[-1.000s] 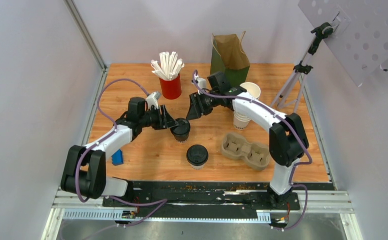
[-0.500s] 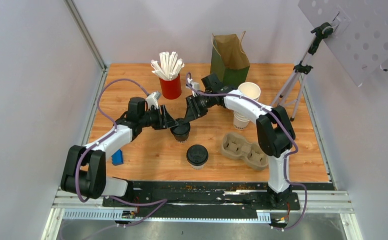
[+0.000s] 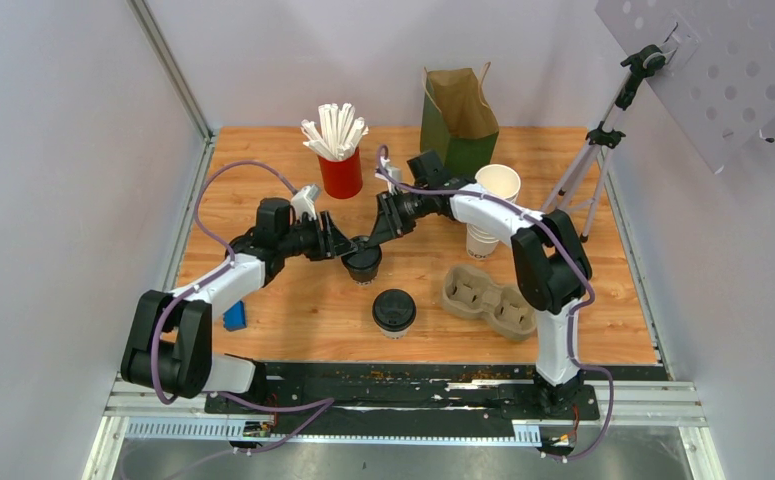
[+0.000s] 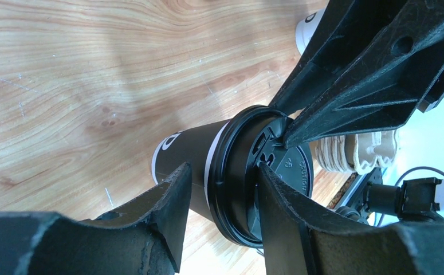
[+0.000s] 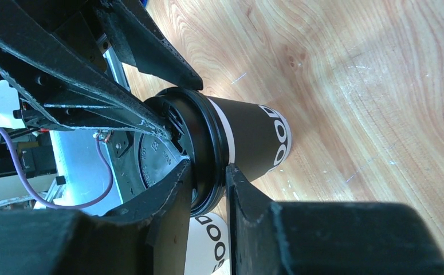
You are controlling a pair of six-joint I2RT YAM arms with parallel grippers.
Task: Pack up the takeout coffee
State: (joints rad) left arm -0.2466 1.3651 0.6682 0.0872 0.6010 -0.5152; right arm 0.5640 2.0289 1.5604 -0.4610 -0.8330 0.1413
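A takeout coffee cup with a dark body and black sip lid [image 3: 363, 264] stands mid-table. My left gripper [image 3: 346, 248] straddles its lid rim from the left, shut on it. In the left wrist view [image 4: 222, 172], one finger lies on the cup [image 4: 191, 154] and the other on the lid top. My right gripper [image 3: 376, 240] meets the cup from the right. In the right wrist view [image 5: 209, 169], it is pinched on the rim of the cup [image 5: 248, 137]. A second, white takeout coffee [image 3: 394, 310] with a black lid stands free nearer the arms; it also shows in the right wrist view [image 5: 213, 246].
A pulp cup carrier [image 3: 490, 298] lies right of the white cup. A stack of lidless white cups [image 3: 488, 215], a brown paper bag [image 3: 458, 120] and a red cup of straws [image 3: 340, 172] stand behind. A tripod [image 3: 588, 170] is at the right, a blue object [image 3: 234, 316] at the left.
My right gripper has swung left and down onto the dark cup's lid rim. My left gripper and the cup have stayed nearly still.
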